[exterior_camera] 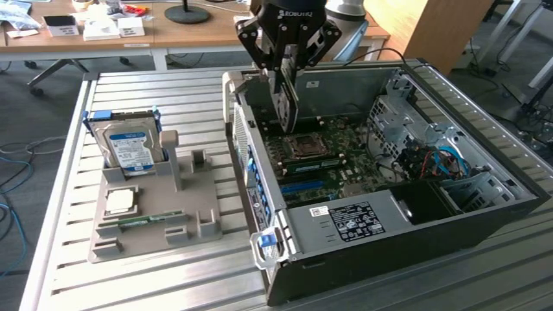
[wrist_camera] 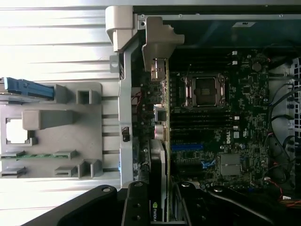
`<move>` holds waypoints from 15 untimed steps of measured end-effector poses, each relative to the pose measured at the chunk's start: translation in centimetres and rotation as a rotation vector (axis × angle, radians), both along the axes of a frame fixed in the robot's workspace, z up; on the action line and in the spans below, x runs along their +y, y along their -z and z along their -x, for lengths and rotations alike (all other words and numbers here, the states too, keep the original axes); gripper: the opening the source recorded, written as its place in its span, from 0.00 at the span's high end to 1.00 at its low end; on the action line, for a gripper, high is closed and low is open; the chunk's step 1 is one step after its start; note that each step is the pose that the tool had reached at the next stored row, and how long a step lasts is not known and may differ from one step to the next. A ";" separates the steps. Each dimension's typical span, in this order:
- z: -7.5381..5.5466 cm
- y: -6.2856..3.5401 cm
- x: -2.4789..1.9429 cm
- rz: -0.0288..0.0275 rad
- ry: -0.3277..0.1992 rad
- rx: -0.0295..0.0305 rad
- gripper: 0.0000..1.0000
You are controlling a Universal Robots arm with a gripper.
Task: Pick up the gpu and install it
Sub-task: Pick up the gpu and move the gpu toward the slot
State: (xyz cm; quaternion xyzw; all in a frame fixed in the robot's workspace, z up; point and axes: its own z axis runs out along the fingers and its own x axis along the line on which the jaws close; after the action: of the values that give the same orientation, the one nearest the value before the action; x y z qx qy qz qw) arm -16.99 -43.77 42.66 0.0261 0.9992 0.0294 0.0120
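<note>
Pick is done: the end effector (exterior_camera: 286,70) is pinching the gpu (exterior_camera: 288,103) by its top edge, fingers clamped on both faces. The card is hanging upright and edge-on, clear of the surface (exterior_camera: 173,84).

It is sitting over the open PC case (exterior_camera: 484,214), which is taking up the half of the surface toward the exterior view's right. The card is running just inside the case wall that faces the grey fixture (exterior_camera: 151,227).

In the wrist view the end effector (wrist_camera: 162,207) is looking straight down the gpu (wrist_camera: 162,150). Its silver bracket (wrist_camera: 157,40) is lining up near the case's rear corner, and the card edge is lying alongside the motherboard (wrist_camera: 221,141), beside the CPU socket (wrist_camera: 205,89).

Install is looking unfinished. In the exterior view the card's lower edge appears to be sitting above the board, not down in a slot, though I can't tell for sure whether it is touching. So seating and letting go are what's left.

The hard drive (exterior_camera: 129,146), loose CPU (exterior_camera: 119,201) and memory stick (exterior_camera: 149,220) are resting in the fixture, toward the surface's edge at the exterior view's left.
</note>
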 end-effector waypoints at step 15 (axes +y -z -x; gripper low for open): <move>-2.3 0.00 0.06 0.0000 0.000 0.0000 0.73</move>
State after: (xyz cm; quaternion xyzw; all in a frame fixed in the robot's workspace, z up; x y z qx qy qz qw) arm -14.74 -43.71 42.66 0.0260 0.9992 0.0294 0.0120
